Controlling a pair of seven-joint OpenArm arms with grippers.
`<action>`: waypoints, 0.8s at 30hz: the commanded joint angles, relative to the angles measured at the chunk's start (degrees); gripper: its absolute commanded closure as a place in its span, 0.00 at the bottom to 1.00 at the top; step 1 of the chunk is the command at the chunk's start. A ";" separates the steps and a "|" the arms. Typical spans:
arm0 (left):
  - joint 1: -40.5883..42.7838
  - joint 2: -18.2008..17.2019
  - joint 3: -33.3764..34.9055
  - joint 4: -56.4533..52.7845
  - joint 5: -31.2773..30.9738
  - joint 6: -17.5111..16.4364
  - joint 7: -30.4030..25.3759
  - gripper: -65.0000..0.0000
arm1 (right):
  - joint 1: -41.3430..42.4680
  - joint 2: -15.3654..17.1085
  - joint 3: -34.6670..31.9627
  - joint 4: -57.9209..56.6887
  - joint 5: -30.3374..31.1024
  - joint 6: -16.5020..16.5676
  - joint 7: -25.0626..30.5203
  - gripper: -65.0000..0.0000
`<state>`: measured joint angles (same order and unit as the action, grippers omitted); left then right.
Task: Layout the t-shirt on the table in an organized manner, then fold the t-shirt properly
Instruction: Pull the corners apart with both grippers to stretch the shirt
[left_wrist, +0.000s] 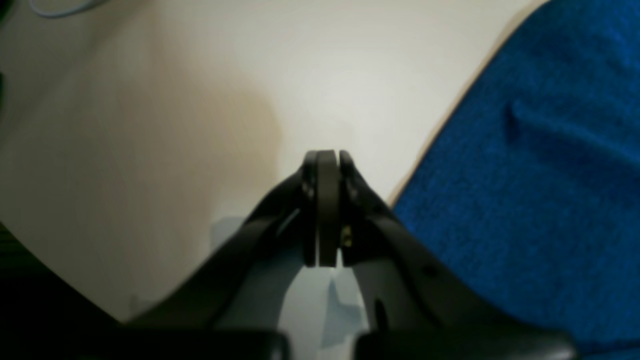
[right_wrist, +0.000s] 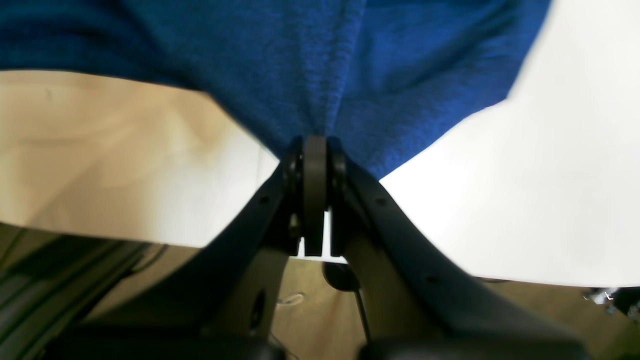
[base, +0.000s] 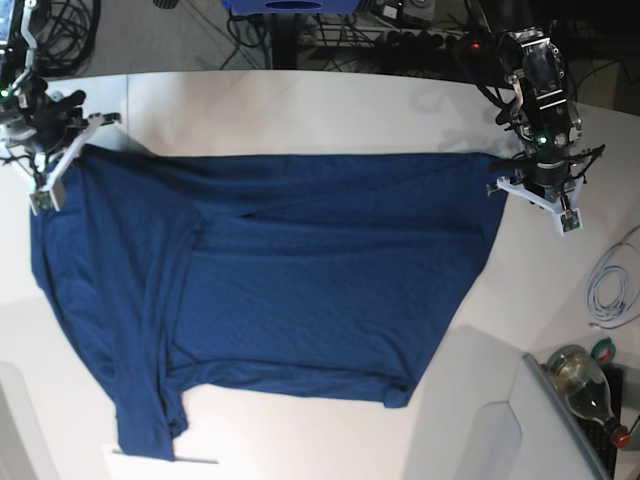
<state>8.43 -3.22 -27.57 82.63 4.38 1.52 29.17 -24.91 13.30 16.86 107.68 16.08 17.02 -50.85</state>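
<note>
Two end effectors, both mine — my right end effector (right_wrist: 315, 150) is pinched on a corner of the t-shirt (base: 300, 290), spread across the white bench (base: 330, 110); my left end effector (left_wrist: 327, 160) is closed, empty, beside the cloth's edge

right gripper (right_wrist: 315, 150) clamped on blue t-shirt (right_wrist: 320, 60) edge, white table (right_wrist: 525, 200), possibly floor below

glass bottle (base: 581, 381), white cable (base: 607, 290)
</note>
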 joint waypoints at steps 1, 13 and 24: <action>-0.56 -0.51 -0.08 1.11 0.23 0.37 -1.17 1.00 | -0.81 0.37 -0.03 1.03 0.32 0.43 -0.27 1.00; -0.65 -0.60 0.10 1.11 0.23 0.37 -1.17 1.00 | -0.63 -1.56 0.32 -7.77 -0.03 5.62 -0.01 1.00; -1.96 -0.16 0.72 0.84 -0.29 0.37 -1.34 1.00 | 0.42 0.37 4.90 -9.70 -0.03 5.27 2.81 0.76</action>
<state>7.57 -3.03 -26.92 82.52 4.19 1.54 29.39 -24.67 12.64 21.19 96.51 15.94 22.55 -48.95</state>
